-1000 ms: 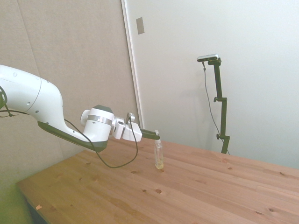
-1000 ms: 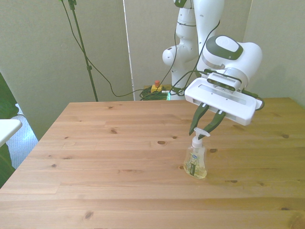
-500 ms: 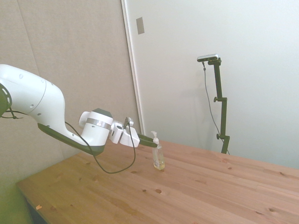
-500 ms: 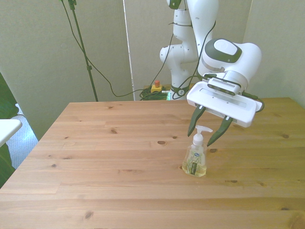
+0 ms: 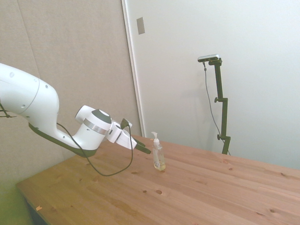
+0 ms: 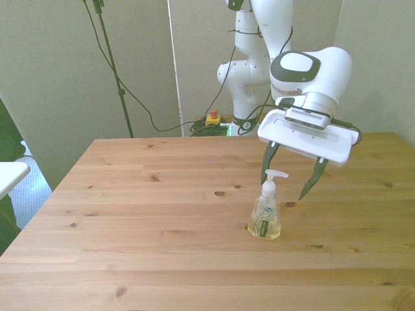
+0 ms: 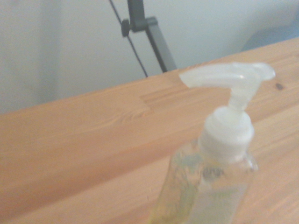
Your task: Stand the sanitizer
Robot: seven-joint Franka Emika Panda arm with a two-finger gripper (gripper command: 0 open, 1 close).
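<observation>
Gripper (image 6: 290, 181) fingers hang spread wide, holding nothing, with one dark finger (image 6: 268, 163) at about ten o'clock of the sanitizer's pump head and the other at about three o'clock of it in the front view, neither one touching the bottle. Seen from the side, the gripper (image 5: 145, 149) sits just beside the bottle at its nine o'clock, apart from it, with the white arm (image 5: 33, 110) sloping down toward it and a black cable (image 5: 110, 169) looping beneath the wrist. The sanitizer (image 6: 266, 213) stands upright on the wooden table (image 6: 142, 220), its base flat on the boards, white pump nozzle pointing toward three o'clock in the front view, yellowish liquid low in the clear body and a label on its face. In the side view the sanitizer (image 5: 158, 154) rises straight from the table (image 5: 197, 192), and the wrist view shows the sanitizer (image 7: 210, 182) close and blurred, pump top pale against the planks. Nothing lies on the boards between the fingers and the bottle. Beyond the table's far edge, at eleven o'clock of the bottle in the front view, a small yellow box with a red button (image 6: 212, 118) rests low by the robot's base among green cables. At nine o'clock, off the table's edge, a white surface corner (image 6: 11, 173) pokes in.
</observation>
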